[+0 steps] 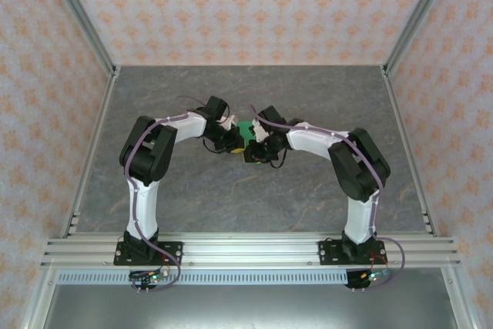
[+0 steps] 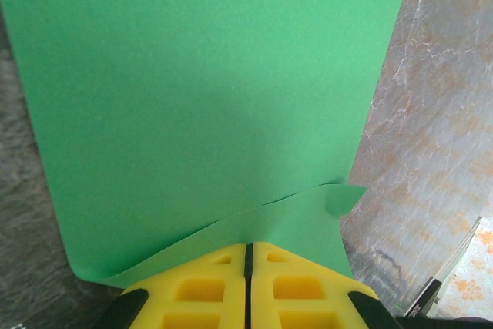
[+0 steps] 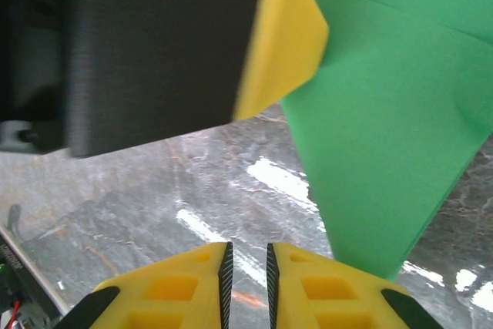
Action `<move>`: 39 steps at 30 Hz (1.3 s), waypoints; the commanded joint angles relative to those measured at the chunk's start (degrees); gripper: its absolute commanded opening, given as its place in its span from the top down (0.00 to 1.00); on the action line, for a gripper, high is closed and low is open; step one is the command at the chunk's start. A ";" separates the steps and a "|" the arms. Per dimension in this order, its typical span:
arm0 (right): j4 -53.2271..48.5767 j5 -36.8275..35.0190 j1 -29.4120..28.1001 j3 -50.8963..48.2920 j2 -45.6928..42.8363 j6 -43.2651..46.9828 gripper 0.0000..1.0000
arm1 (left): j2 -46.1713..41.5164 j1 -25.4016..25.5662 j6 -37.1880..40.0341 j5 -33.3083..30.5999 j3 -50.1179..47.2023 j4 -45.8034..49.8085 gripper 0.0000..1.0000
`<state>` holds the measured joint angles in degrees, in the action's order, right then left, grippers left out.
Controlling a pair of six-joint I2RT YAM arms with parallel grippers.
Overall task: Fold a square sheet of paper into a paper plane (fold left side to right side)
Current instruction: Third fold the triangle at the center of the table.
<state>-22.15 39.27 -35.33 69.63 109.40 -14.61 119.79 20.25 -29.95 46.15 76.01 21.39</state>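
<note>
The work cell was enclosed by walls [image 1: 246, 5] papered in a pale orange floral pattern, with a grey marbled surface [image 1: 246, 198] as its floor and an aluminium rail [image 1: 246, 252] along the near edge carrying both arm bases. In the top external view, both arms were bent inward and met near the middle of the surface.

The square sheet of paper [image 1: 246, 130] lay between the two wrists and appeared there as a small bright green patch, largely covered by the arms.

Left end effector [image 1: 229, 138]: in the left wrist view, the left end effector [image 2: 248, 246] had its yellow fingers [image 2: 200, 290] together, with a thin dark seam between them. The sheet [image 2: 208, 90] spread away from the fingertips and covered most of that view. A second layer curled up from the near edge and ran in under the tips, ending in a small bent corner on the right. The fingers were pressed down on this layer.

Right end effector [image 1: 260, 144]: in the right wrist view, the right end effector [image 3: 248, 246] had its fingers slightly apart. The marbled surface showed through the narrow gap, and nothing was held between them. The sheet [image 3: 385, 129] hung to the upper right as a downward-pointing shape, its lowest tip just beside the right-hand finger. One yellow finger [image 3: 285, 44] of the left end effector touched the sheet's upper edge, where creases converged
</note>
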 commanded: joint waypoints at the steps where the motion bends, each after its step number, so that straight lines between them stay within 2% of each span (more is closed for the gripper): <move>1: -0.96 -2.17 -0.10 0.34 0.94 -0.75 0.77 | 1.88 0.32 0.49 -6.07 -2.61 3.22 0.92; 28: 0.16 -2.45 0.34 -5.60 1.88 -2.75 0.81 | 2.12 0.28 0.86 -6.60 -2.25 3.89 0.92; 39: -1.65 -1.47 0.98 -5.12 -5.80 -3.19 0.85 | 1.96 0.20 0.71 -6.60 -1.87 4.17 0.92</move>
<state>-20.71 38.74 -34.57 64.42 107.81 -16.99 119.79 20.27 -29.93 46.11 76.01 21.41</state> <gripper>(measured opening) 0.166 0.082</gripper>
